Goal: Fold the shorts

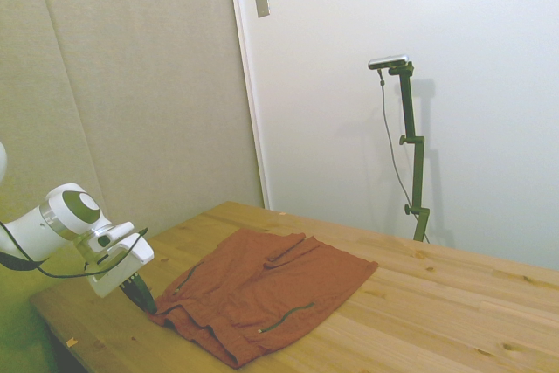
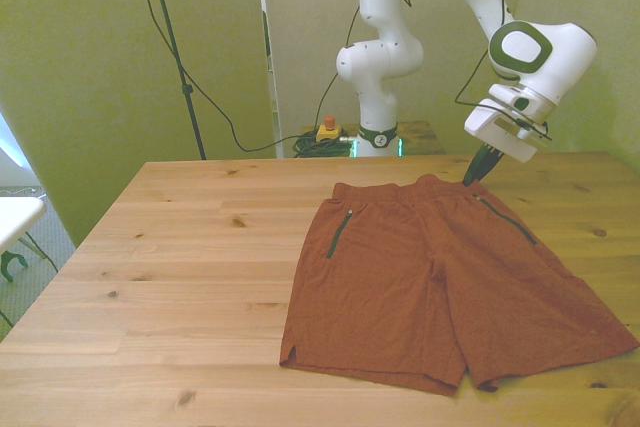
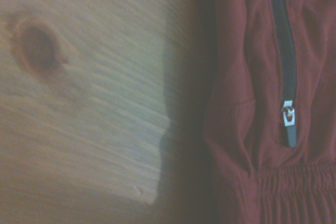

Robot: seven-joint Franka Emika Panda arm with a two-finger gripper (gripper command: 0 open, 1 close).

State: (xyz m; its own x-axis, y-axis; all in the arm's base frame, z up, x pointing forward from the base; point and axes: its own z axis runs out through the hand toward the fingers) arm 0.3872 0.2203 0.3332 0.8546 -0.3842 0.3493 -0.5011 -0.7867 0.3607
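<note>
Front view: shorts lie flat on the wooden table, twd the front view's right, waistband at the far edge w/ both legs pointing at the camera. Gripper is down right at the waistband corner on the front view's right — fingers look pressed together, tips at the fabric, can't tell if they're actually pinching it. Wrist view shows a dark pocket zipper w/ a silver pull, elastic waistband just beside it.
</note>
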